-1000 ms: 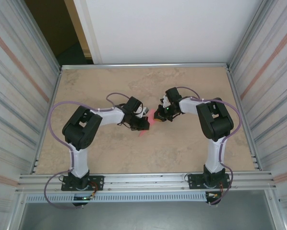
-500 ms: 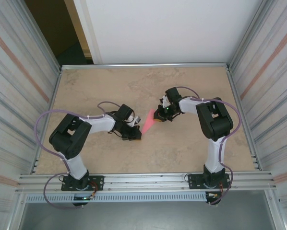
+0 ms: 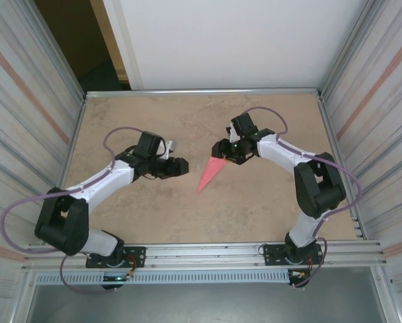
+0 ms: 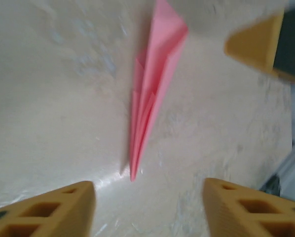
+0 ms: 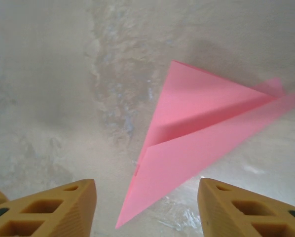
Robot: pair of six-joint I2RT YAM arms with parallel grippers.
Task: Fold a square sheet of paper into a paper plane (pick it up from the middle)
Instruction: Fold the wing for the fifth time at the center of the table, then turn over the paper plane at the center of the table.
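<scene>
From where I stand, the narrow pink-red paper plane lies flat on the beige, marble-patterned table, in the gap between the two arms. Its sharp tip points toward the near edge and its wide tail sits up by the right gripper.

Both pincers are spread and hold nothing. The left gripper hovers off to the side, well apart from the paper. In its wrist view the tip of the dart aims into the space between its mustard-yellow, ribbed plastic fingers without touching them. The right gripper stands just beside the tail. Seen from its wrist, its fingers straddle a corner of the wedge, yet neither pad presses on it.

I read this placing as a fold just let go between steps. The paper rests free on the table, and each arm stands at one end of it rather than over the middle.

The sheet is thin and matte. It has crisp lengthwise creases and layered flaps that lift a little, with a soft shadow under the upper wing. Paper this light would slide at any nudge, which may be why the jaws stand so wide around it. The tabletop looks smooth and faintly glossy, catching a pale glare near the tip.
</scene>
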